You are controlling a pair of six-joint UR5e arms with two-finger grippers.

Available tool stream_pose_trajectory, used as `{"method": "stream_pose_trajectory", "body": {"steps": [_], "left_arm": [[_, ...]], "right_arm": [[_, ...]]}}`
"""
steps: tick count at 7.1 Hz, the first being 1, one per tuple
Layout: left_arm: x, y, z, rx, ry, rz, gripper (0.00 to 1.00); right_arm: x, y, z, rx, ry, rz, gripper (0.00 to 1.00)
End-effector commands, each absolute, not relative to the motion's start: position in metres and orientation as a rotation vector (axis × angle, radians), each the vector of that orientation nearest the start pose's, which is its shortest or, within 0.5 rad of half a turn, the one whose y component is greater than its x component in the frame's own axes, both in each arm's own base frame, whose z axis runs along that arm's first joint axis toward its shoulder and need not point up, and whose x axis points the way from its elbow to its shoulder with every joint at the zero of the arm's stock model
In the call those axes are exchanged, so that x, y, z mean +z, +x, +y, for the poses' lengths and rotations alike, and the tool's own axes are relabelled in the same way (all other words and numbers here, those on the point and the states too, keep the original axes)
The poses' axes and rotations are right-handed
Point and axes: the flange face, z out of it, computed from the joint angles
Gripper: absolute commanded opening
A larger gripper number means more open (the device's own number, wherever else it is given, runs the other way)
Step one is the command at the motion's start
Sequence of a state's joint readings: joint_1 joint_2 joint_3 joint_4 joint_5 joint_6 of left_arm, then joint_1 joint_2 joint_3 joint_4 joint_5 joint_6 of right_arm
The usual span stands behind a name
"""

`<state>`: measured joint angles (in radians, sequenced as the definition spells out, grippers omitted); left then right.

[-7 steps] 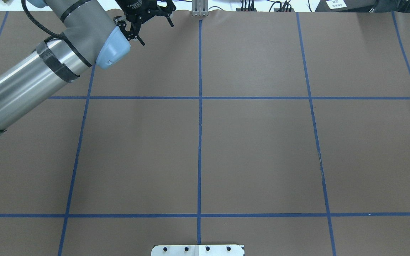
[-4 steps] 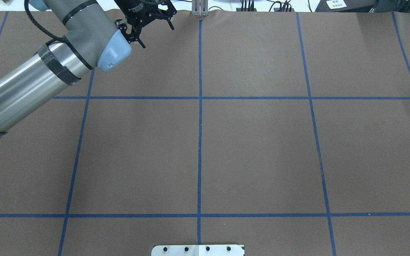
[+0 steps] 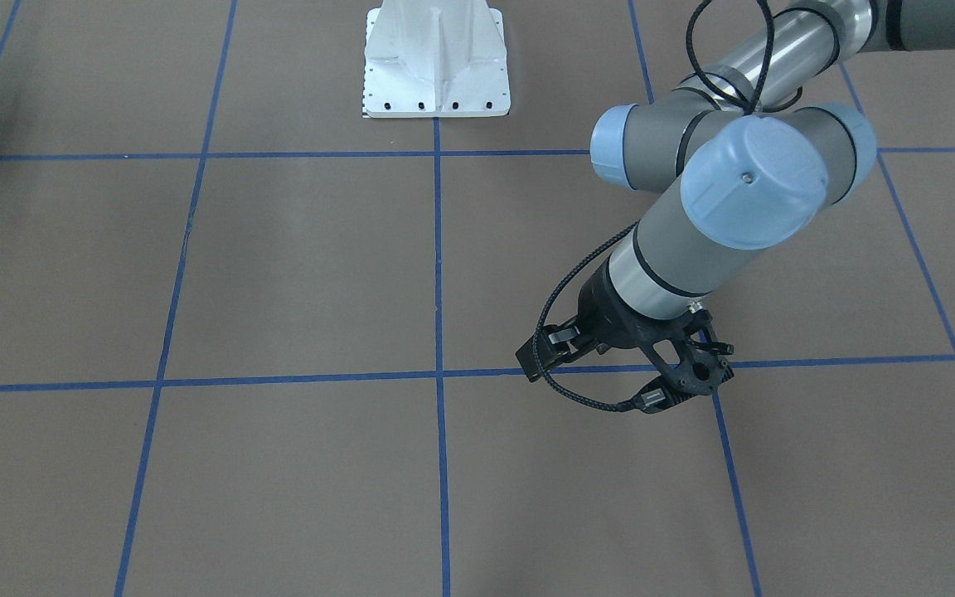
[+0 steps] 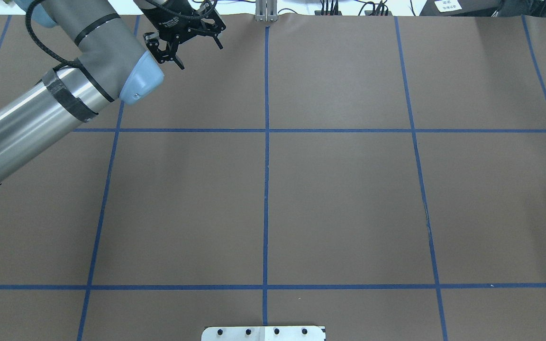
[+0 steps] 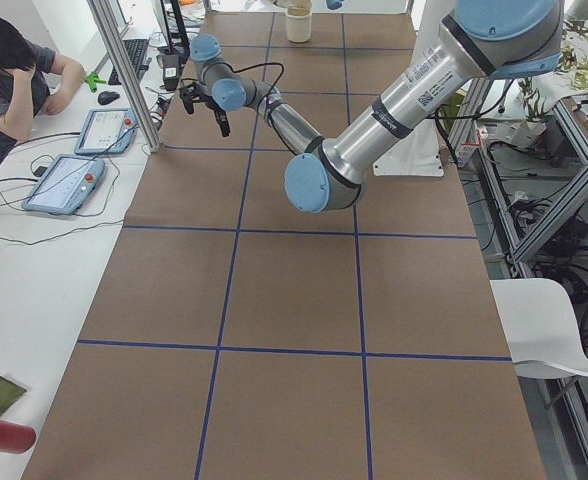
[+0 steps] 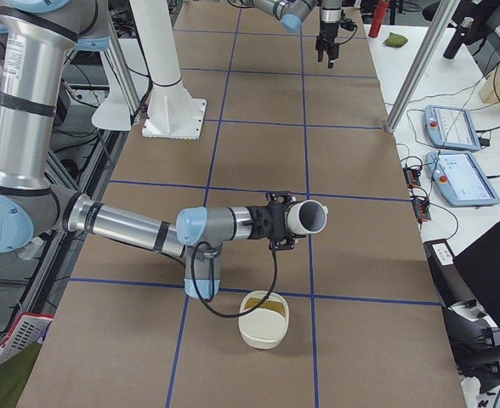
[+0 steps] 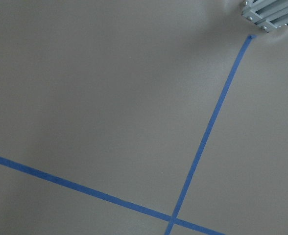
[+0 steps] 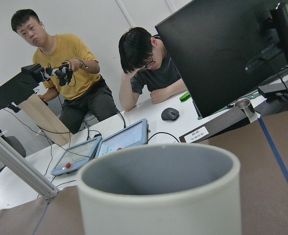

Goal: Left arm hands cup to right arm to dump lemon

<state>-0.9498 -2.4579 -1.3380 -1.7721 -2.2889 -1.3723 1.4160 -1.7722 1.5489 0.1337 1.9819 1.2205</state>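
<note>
**Mug on its side above a bowl**

The brown counter (image 4: pixel 339 199) is gridded with blue tape, and an operators' desk with tablets (image 6: pixel 448 127) runs alongside it. Nearest the side camera, a cream bowl (image 6: pixel 264 331) stands below the right gripper (image 6: pixel 288 223), with the lemon (image 6: pixel 267 304) inside it. The white mug (image 6: pixel 309 218) lies sideways at that gripper's tip, but how its jaws grip cannot be told. Far beyond, the left gripper (image 4: pixel 201 57) hangs with jaws wide and empty. The wrist view cuts off the mug's base.
</note>
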Motion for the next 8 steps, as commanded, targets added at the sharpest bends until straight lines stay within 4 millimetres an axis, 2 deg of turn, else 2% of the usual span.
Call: {"method": "stream_pose_trajectory", "body": {"steps": [1, 2, 3, 4, 5, 6, 8], "left_arm": [[0.168, 0.387, -0.658, -0.36, -0.106, 1.067, 1.0], [0.168, 0.387, -0.658, -0.36, -0.106, 1.067, 1.0], [0.167, 0.385, -0.659, -0.36, -0.103, 1.069, 1.0], [0.167, 0.385, -0.659, -0.36, -0.103, 1.069, 1.0], [0.17, 0.387, -0.658, -0.361, -0.107, 1.066, 1.0], [0.17, 0.387, -0.658, -0.36, -0.106, 1.066, 1.0], [0.166, 0.386, -0.658, -0.354, -0.108, 1.072, 1.0]], "right_arm": [[0.503, 0.016, -0.499, 0.411, 0.949, -1.012, 0.05], [0.474, 0.003, -0.539, 0.334, 0.948, -0.936, 0.05], [0.451, -0.022, -0.567, 0.267, 0.964, -0.838, 0.05], [0.438, -0.065, -0.571, 0.227, 1.002, -0.7, 0.04], [0.416, -0.108, -0.564, 0.182, 1.011, -0.579, 0.03], [0.394, -0.139, -0.552, 0.118, 1.006, -0.509, 0.03], [0.377, -0.216, -0.522, 0.004, 1.049, -0.445, 0.03]]}}
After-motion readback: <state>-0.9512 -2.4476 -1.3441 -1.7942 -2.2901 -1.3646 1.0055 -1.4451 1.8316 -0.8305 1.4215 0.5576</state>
